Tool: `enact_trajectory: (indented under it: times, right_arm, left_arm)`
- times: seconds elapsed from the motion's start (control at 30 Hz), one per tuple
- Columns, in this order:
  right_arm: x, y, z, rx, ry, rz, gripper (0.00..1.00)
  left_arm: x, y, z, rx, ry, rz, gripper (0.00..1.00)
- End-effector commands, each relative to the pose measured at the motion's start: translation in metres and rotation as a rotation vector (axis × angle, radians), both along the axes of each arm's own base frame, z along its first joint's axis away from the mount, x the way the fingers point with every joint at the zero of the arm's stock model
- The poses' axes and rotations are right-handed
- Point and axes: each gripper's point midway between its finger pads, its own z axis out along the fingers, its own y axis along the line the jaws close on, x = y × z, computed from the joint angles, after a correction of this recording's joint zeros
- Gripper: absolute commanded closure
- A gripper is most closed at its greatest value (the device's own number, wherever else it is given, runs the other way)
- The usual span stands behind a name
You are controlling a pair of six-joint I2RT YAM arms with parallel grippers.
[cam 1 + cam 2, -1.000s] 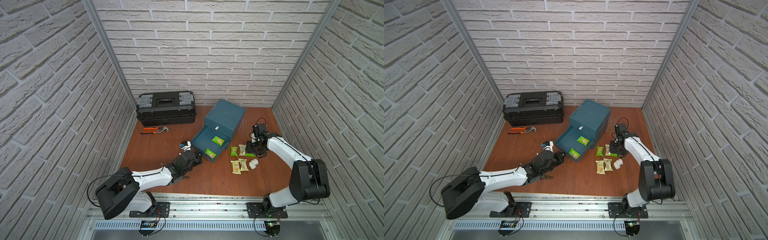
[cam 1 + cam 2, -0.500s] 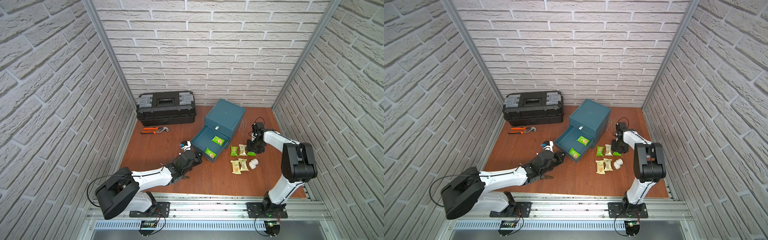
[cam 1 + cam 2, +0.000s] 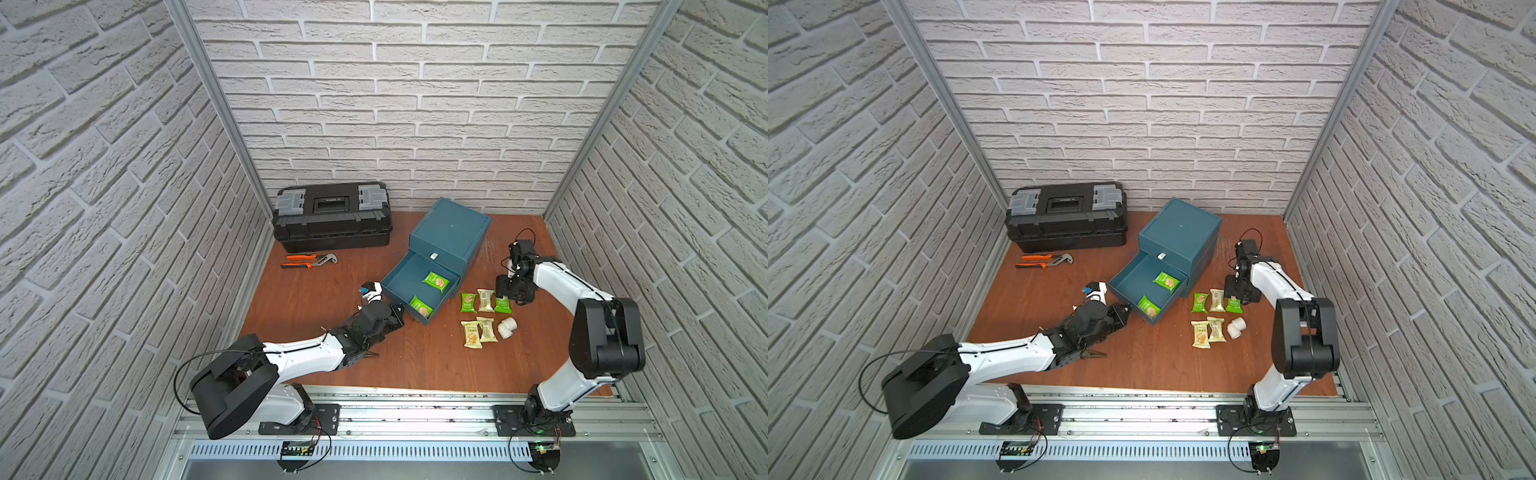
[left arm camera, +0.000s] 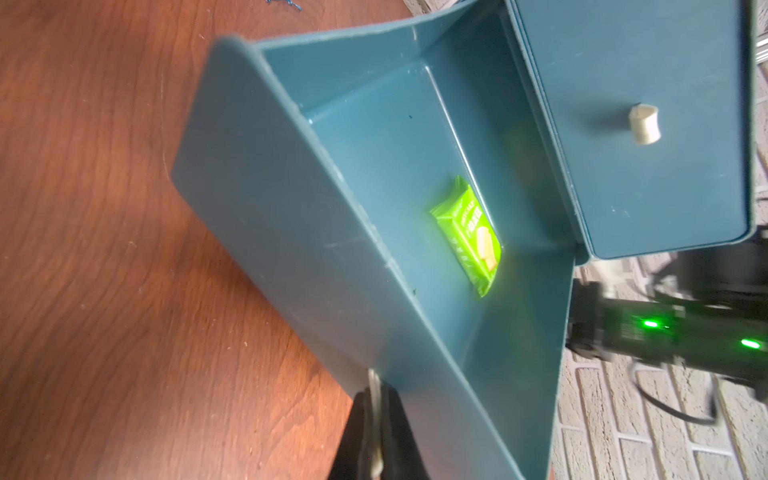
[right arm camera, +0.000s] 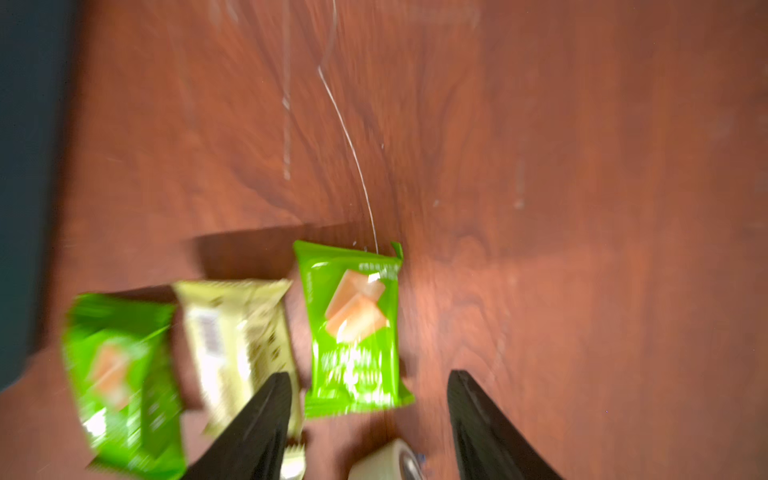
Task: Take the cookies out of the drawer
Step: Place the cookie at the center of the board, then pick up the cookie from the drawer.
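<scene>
The teal drawer (image 3: 405, 274) stands pulled out of its cabinet (image 3: 449, 230). Two green cookies lie in it (image 3: 435, 281) (image 3: 420, 306); the left wrist view shows only one of them (image 4: 467, 237). My left gripper (image 3: 397, 314) (image 4: 376, 388) is shut on a cream knob at the drawer's front panel. On the table to the right of the drawer lie several cookies, green (image 3: 468, 302) and cream (image 3: 485, 300) (image 3: 470, 334). My right gripper (image 3: 509, 293) (image 5: 365, 374) hangs open just over a green packet (image 5: 355, 324) that lies flat and free on the wood.
A white pipe elbow (image 3: 507, 327) lies beside the cream packets, close to my right fingers. A black toolbox (image 3: 332, 216) stands at the back left with orange-handled pliers (image 3: 309, 261) in front of it. Brick walls close in three sides.
My right gripper has opened wider. The right arm's elbow has swung. The left arm has not moved.
</scene>
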Motion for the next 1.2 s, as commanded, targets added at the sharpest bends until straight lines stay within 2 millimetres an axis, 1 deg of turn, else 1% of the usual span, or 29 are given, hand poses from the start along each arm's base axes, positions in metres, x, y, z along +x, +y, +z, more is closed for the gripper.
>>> enact_trajectory:
  times: [0.0, 0.1, 0.17, 0.27, 0.3, 0.37, 0.5, 0.57, 0.6, 0.63, 0.7, 0.8, 0.87, 0.97, 1.07, 1.17]
  right_arm:
    - [-0.008, 0.002, 0.051, -0.027, -0.124, 0.027, 0.35]
    - [-0.014, 0.014, 0.087, -0.031, -0.208, 0.075, 0.35]
    - [-0.017, 0.028, 0.107, -0.031, -0.254, 0.124, 0.35]
    - [-0.024, 0.063, 0.138, -0.053, -0.333, 0.262, 0.35]
    - [-0.028, 0.078, 0.148, -0.060, -0.355, 0.318, 0.35]
    - [-0.035, 0.105, 0.162, -0.065, -0.382, 0.414, 0.36]
    - [-0.048, 0.150, 0.172, -0.088, -0.374, 0.594, 0.36]
    - [-0.050, 0.170, 0.171, -0.103, -0.362, 0.669, 0.36]
    - [-0.051, 0.182, 0.168, -0.106, -0.344, 0.720, 0.36]
    - [-0.052, 0.191, 0.164, -0.110, -0.329, 0.755, 0.36]
    - [-0.051, 0.212, 0.154, -0.104, -0.283, 0.832, 0.36]
    - [-0.053, 0.241, 0.133, -0.036, -0.184, 0.921, 0.37]
    - [-0.054, 0.256, 0.118, -0.002, -0.111, 0.967, 0.37]
    - [-0.052, 0.269, 0.099, 0.009, -0.014, 1.008, 0.38]
    - [-0.047, 0.278, 0.086, 0.023, 0.017, 1.022, 0.38]
    - [-0.046, 0.281, 0.068, 0.018, 0.082, 1.035, 0.38]
  left_arm:
    - [0.009, -0.003, 0.020, -0.044, -0.043, 0.015, 1.00]
    - [0.009, -0.003, 0.020, -0.043, -0.042, 0.014, 1.00]
    - [0.009, -0.003, 0.020, -0.042, -0.042, 0.014, 1.00]
    - [0.009, -0.004, 0.020, -0.041, -0.042, 0.013, 1.00]
    - [0.009, -0.003, 0.020, -0.038, -0.042, 0.011, 1.00]
    - [0.009, -0.004, 0.020, -0.041, -0.040, 0.010, 1.00]
    - [0.009, -0.004, 0.020, -0.039, -0.041, 0.007, 1.00]
    - [0.009, -0.005, 0.020, -0.040, -0.040, 0.006, 1.00]
    - [0.009, -0.005, 0.020, -0.040, -0.041, 0.007, 1.00]
    - [0.009, -0.005, 0.020, -0.041, -0.042, 0.006, 1.00]
    - [0.010, -0.006, 0.020, -0.043, -0.041, 0.006, 1.00]
    - [0.009, -0.006, 0.019, -0.042, -0.039, 0.007, 1.00]
    - [0.009, -0.005, 0.019, -0.041, -0.039, 0.009, 1.00]
    - [0.009, -0.004, 0.018, -0.039, -0.036, 0.010, 1.00]
    - [0.008, -0.003, 0.018, -0.039, -0.036, 0.007, 1.00]
    - [0.008, -0.004, 0.019, -0.038, -0.038, 0.004, 1.00]
